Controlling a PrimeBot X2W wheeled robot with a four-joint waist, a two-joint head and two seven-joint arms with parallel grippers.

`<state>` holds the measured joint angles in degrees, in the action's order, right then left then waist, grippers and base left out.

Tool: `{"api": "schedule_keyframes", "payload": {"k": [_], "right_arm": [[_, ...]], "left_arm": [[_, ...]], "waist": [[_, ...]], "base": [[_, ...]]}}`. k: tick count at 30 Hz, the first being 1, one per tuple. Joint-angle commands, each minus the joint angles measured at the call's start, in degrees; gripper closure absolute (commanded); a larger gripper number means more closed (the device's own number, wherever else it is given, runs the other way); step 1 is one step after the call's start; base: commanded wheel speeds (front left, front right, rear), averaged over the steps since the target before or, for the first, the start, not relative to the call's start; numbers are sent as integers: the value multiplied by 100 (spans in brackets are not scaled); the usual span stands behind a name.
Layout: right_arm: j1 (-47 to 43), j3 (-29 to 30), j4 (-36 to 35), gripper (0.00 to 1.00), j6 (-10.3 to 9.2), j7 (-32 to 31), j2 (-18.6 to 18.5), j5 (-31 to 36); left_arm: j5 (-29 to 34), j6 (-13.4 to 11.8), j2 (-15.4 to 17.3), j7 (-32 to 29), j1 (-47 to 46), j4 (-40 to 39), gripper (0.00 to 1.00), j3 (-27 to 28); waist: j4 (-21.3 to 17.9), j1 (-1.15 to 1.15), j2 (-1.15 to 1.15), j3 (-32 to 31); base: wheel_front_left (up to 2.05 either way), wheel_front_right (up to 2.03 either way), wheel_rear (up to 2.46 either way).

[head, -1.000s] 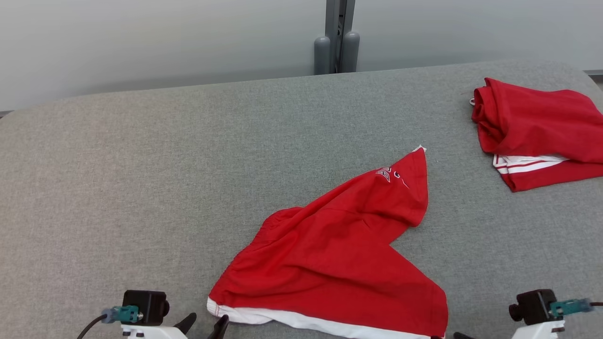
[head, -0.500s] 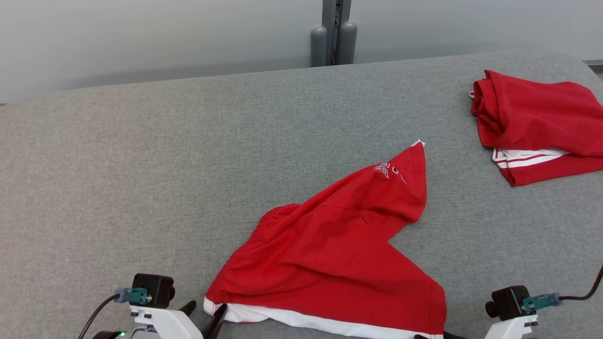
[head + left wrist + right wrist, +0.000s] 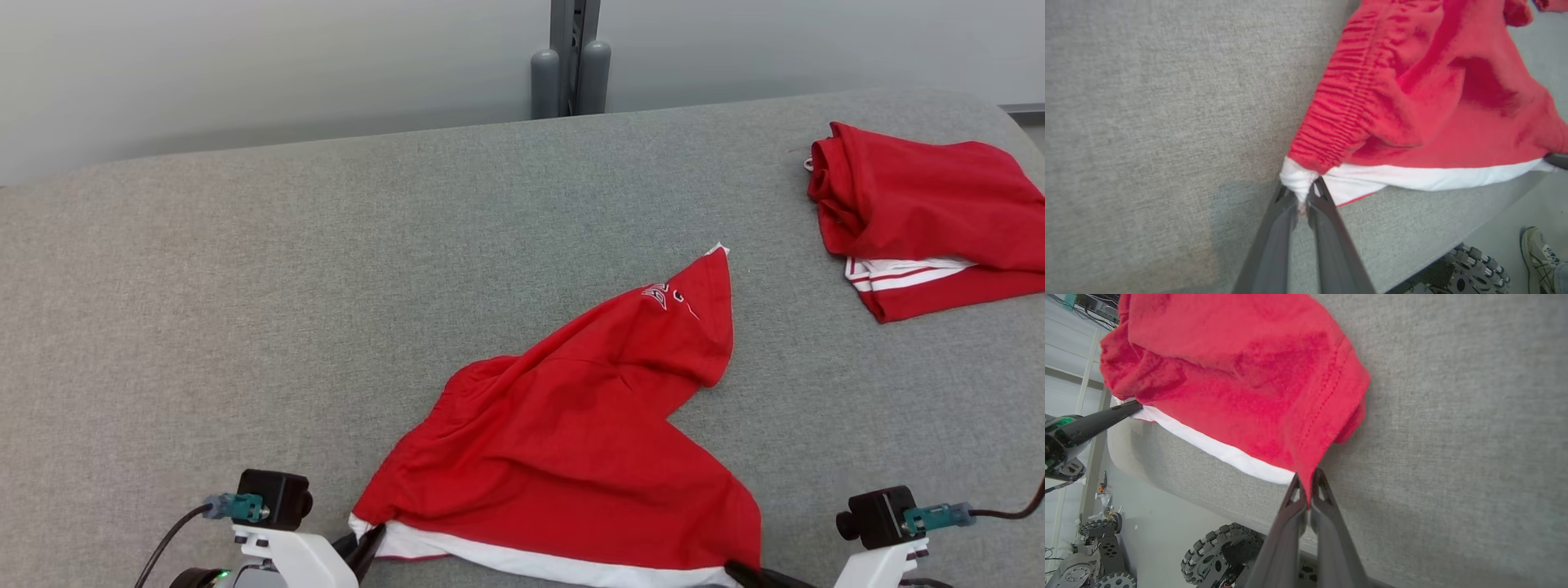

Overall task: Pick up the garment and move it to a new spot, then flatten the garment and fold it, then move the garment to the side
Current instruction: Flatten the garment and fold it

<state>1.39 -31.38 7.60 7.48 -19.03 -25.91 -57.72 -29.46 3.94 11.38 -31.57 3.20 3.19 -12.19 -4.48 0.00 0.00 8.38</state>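
The garment (image 3: 571,441), red shorts with a white band along one edge, lies crumpled near the front edge of the grey padded table (image 3: 245,286). My left gripper (image 3: 363,543) is shut on its white near-left corner; in the left wrist view the garment (image 3: 1412,102) has that corner bunched between the left gripper's (image 3: 1302,196) fingertips. My right gripper (image 3: 739,572) is shut on the near-right corner; in the right wrist view the garment's (image 3: 1241,375) red hem is pinched by the right gripper (image 3: 1306,486).
A second red garment (image 3: 922,216), folded, lies at the table's far right. A grey post (image 3: 571,61) stands behind the table. The robot's wheels (image 3: 1216,551) show below the table edge, and a person's shoe (image 3: 1539,257) is on the floor.
Both grippers have gone from open to shut on the garment's near corners. The head camera has shifted slightly, so the whole scene sits a little further left.
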Motion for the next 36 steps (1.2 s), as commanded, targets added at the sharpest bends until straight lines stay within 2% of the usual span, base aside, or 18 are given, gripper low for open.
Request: {"api": "schedule_keyframes", "payload": {"k": [1,4,12,15,19,22,27,32,36], "right_arm": [[78,-20,-92,100,3,127,-98,-94],[57,25,-359,100,4,354,-206,-326],[-214,493,-1251,100,3,812,-811,-629],[-256,647,-1586,100,3,936,-967,-627],[116,777,-1955,100,3,1096,-1078,-531],[680,770,-1993,100,3,1087,-1090,-424],[2046,744,-1632,100,4,1011,-1112,-373],[3799,507,-1219,100,3,915,-1083,-578],[5280,188,-635,100,3,982,-1141,-549]], "left_arm": [[-128,46,-21,21,28,-144,100,31],[-229,17,21,51,110,-469,100,130],[-341,-125,172,-161,398,-1588,100,256],[-448,-40,126,-223,320,-1926,100,164],[-425,25,165,-189,-196,-2054,100,185],[-297,82,248,-237,-871,-1800,100,166],[-176,194,253,-201,-2610,-965,100,119],[115,223,260,-193,-4527,199,100,65],[152,245,84,-126,-5988,1093,100,66]], "waist": [[5,0,0,-32],[18,0,0,-77],[54,0,0,-148],[59,0,0,-145],[30,0,0,-17],[-22,0,0,178],[-51,0,0,673],[-111,0,0,1332],[-108,0,0,1874]], "base": [[0,0,0],[0,0,0],[0,0,0],[0,0,0],[0,0,0],[0,0,0],[0,0,0],[0,0,0],[0,0,0]]}}
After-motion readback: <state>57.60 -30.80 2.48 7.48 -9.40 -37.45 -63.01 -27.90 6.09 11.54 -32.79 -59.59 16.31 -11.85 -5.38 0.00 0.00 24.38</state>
